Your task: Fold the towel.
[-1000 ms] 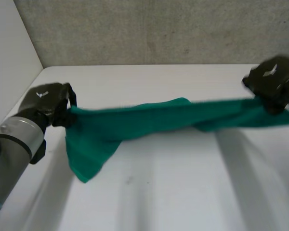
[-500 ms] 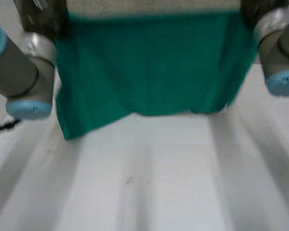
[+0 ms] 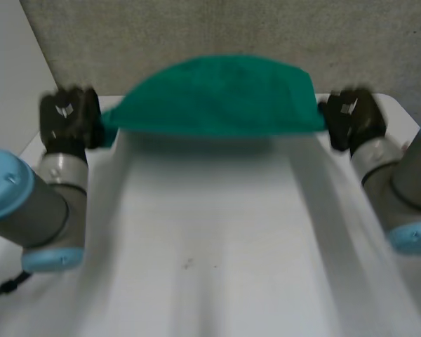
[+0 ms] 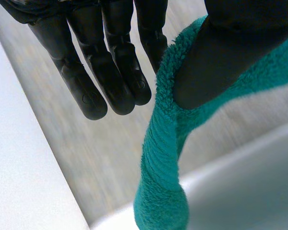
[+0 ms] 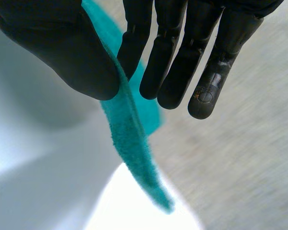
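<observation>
At the far end of the table (image 3: 217,267), the towel (image 3: 217,98) is held in the air between the two hands, well clear of the surface. It is stretched from one side to the other, and its middle is bowed upward into a wide green arch in front of the grey wall (image 3: 196,28). One end of the towel is gripped by the left hand (image 3: 69,119) and the other end by the right hand (image 3: 351,118), with both hands raised to about the same height.

From the left wrist, the towel's fluffy edge is seen passing under the thumb, which is pressed onto it. The fingers (image 4: 110,62) are held out nearly straight just beside the cloth. The edge appears to be pinched between the thumb and the nearest finger, though the contact itself is hidden behind the thumb. Below the hand the towel is gathered into a thick roll.

From the right wrist, a thin edge of the towel is clamped between the thumb and the first of the straight fingers (image 5: 168,52). A narrow strip of cloth is left hanging past the fingertips.
</observation>
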Controlling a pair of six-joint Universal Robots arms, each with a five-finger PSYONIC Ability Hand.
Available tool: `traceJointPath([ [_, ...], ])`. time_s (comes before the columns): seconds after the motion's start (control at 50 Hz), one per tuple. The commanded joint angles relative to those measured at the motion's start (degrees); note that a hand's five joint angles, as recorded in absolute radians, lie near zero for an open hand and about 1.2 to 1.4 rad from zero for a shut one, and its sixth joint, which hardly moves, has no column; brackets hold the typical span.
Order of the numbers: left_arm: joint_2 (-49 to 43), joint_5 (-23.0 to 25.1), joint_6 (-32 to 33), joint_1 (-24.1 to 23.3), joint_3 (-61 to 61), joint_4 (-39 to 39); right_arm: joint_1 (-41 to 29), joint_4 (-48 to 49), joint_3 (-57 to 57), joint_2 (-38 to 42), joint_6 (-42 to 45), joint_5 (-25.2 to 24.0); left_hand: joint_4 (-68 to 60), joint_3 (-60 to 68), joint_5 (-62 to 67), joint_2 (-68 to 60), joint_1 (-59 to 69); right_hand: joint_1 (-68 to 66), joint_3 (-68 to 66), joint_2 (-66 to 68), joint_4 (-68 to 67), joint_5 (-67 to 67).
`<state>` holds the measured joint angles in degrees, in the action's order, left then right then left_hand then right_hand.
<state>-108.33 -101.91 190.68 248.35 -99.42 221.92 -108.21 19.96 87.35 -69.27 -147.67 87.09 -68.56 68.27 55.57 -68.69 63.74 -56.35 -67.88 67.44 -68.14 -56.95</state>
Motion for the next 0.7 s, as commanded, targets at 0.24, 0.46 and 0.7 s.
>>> traceJointPath([
  [0.24,-0.9,0.2,0.4,-2.3,-7.9,-26.5,1.2,-10.8,5.7,2.0,-0.5,-1.4,16.3,-16.0,-13.3,16.4,-11.5,-23.6,-12.1,12.6,-11.9,-13.0],
  [0.46,7.4,6.9,0.5,-0.1,-3.8,-33.7,6.6,-9.8,12.0,-2.6,-0.2,-6.0,36.5,-36.2,-33.5,36.6,-31.7,-23.6,-12.1,12.6,-11.9,-13.0],
  [0.7,3.8,22.3,2.1,7.3,4.6,-34.9,6.4,-8.5,12.9,-1.9,0.0,-6.5,33.6,-33.3,-30.6,33.8,-28.8,-23.6,-12.1,12.6,-11.9,-13.0],
])
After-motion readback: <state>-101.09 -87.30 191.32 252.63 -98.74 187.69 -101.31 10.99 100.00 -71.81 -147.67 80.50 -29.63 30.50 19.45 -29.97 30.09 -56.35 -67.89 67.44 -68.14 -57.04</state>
